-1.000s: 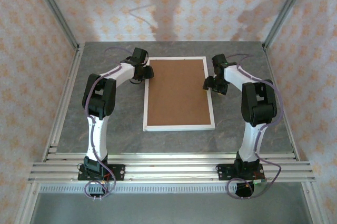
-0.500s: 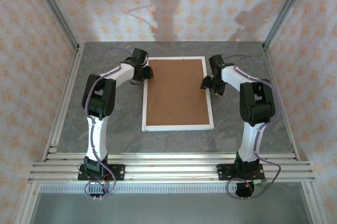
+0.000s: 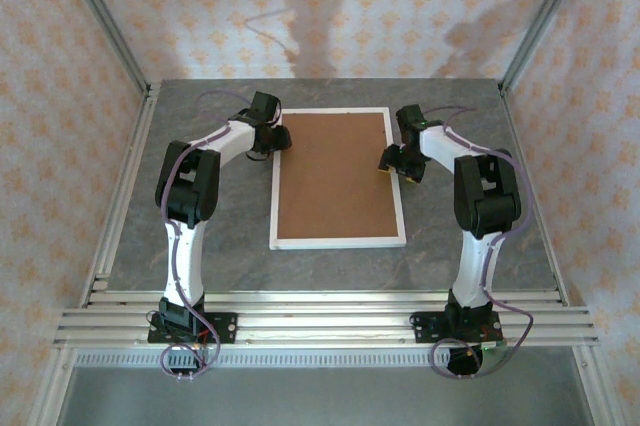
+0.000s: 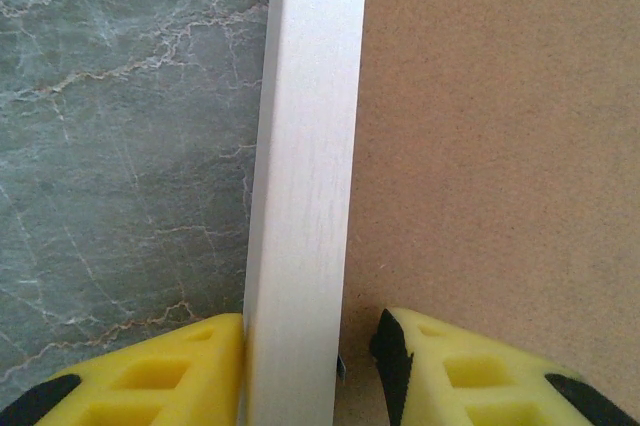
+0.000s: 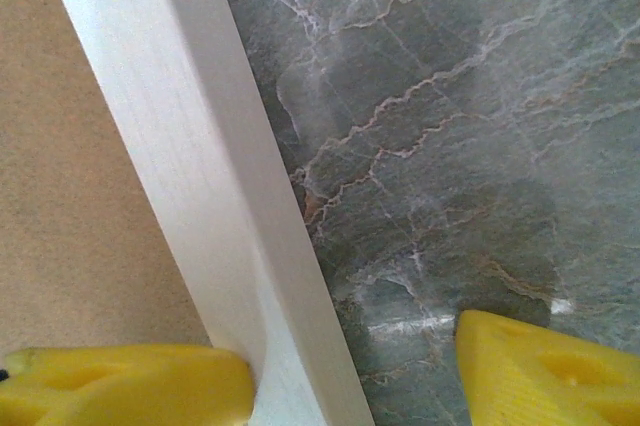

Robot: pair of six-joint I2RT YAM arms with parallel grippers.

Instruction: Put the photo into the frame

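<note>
**Position.** The frame lies flat on the table, back side up, with the brown backing board seated inside it. Its long axis runs from 12 to 6 o'clock in the top view. Whether the photo lies under the board cannot be told.

**Left gripper**. It is stationed at about 10 o'clock from the frame's centre and straddles the left long rail. In the left wrist view the outer finger touches the rail's outer face. The inner finger stands over the board, just beside the rail, with a thin dark gap. Whether the rail is actually clamped cannot be told.

**Right gripper**. It is stationed at about 3 o'clock and straddles the right long rail, released. The inner finger touches the rail's board side. The outer finger stands over bare table, well apart from the rail.

**Governing relation.** Each rail passes between its claw's fingers, directly below the claw. Both arms are equally near. Any lift probably requires the right claw to close first.
</note>
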